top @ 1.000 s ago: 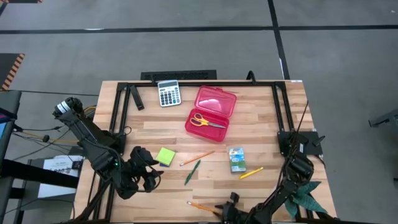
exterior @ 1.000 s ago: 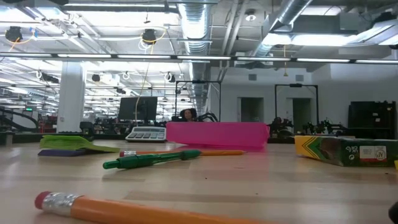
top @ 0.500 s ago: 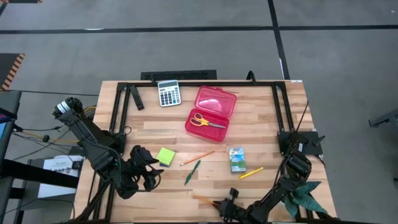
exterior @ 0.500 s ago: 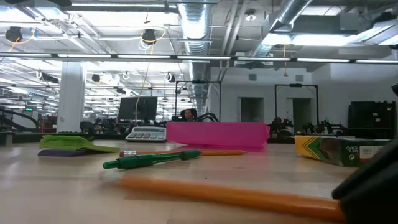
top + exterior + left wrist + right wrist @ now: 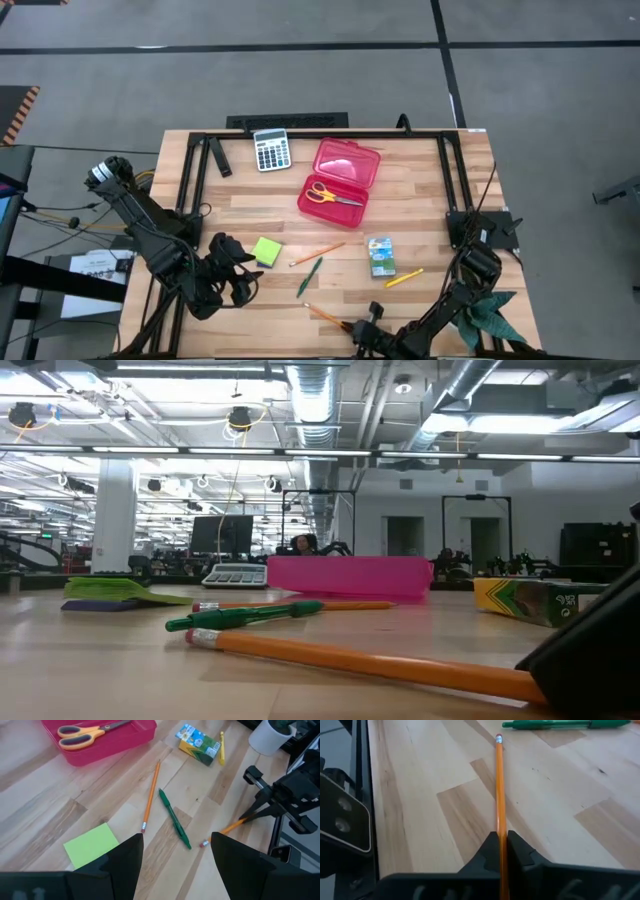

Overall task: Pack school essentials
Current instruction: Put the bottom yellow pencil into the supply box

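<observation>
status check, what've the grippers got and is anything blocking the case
Right gripper shut on orange pencil, near table edge. Left gripper open, empty, by sticky pad. Red case open, scissors inside, nothing blocking.

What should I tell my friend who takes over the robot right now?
Right gripper: fingers shut on an orange pencil at the table's near edge, eraser end pointing toward the green pen.
Left gripper: fingers open, waiting beside the green sticky-note pad.
Done: only the scissors lie in the red case.
Left on the table: second orange pencil, pen, pad, small carton, yellow pencil. The calculator sits at the far edge.
</observation>
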You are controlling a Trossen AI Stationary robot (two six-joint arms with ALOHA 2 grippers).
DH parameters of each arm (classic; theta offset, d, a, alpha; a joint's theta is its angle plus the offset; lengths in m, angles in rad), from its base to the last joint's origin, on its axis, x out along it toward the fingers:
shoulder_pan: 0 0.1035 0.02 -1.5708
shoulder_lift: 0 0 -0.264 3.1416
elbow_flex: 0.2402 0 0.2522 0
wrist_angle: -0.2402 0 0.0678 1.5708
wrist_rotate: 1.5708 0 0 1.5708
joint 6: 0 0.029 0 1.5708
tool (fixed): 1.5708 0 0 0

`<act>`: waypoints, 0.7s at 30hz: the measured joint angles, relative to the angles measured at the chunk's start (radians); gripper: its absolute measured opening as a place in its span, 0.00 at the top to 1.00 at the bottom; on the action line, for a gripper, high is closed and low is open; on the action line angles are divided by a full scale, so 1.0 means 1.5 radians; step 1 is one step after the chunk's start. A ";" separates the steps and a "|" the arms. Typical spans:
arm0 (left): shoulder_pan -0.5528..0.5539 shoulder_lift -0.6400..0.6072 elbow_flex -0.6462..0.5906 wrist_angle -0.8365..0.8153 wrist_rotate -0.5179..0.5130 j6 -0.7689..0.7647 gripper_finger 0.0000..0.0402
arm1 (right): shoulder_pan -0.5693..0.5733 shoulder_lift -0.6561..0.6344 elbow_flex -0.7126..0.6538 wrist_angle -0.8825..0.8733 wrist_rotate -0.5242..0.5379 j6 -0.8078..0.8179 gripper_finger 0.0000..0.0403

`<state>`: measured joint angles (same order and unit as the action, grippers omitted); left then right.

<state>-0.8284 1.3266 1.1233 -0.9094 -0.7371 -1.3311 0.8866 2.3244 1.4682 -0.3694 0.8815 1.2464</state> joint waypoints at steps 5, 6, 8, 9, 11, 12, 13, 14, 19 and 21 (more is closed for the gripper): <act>0.000 0.000 0.000 0.000 -0.009 0.011 0.43 | -0.011 -0.024 -0.001 -0.021 -0.008 0.002 0.98; 0.000 0.000 0.000 0.000 -0.009 0.016 0.43 | -0.013 -0.030 -0.002 -0.027 -0.008 0.003 0.98; 0.000 0.000 0.000 0.000 -0.013 0.022 0.43 | -0.018 -0.038 -0.004 -0.047 -0.003 0.004 0.98; 0.000 0.000 0.000 0.000 -0.016 0.024 0.43 | -0.022 -0.043 -0.004 -0.054 -0.003 0.004 0.98; 0.000 0.000 0.000 0.000 -0.021 0.024 0.43 | -0.029 -0.055 -0.005 -0.081 -0.001 0.003 0.98; 0.000 0.000 0.000 0.000 -0.023 0.024 0.43 | -0.032 -0.061 -0.005 -0.091 0.001 0.003 0.98; 0.000 0.000 0.000 0.000 -0.024 0.024 0.43 | -0.035 -0.068 -0.005 -0.098 0.005 0.002 0.98; 0.000 0.000 0.000 0.000 -0.025 0.024 0.43 | -0.039 -0.076 -0.004 -0.108 0.005 0.002 0.98; 0.000 0.000 0.000 0.000 -0.026 0.036 0.43 | -0.056 -0.128 -0.003 -0.148 0.018 -0.043 0.98; 0.000 0.000 0.000 0.000 -0.031 0.042 0.43 | -0.066 -0.148 -0.003 -0.172 0.019 -0.062 0.98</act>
<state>-0.8284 1.3267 1.1233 -0.9096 -0.7836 -1.2687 0.7881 2.1024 1.4631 -0.6280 0.9107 1.1530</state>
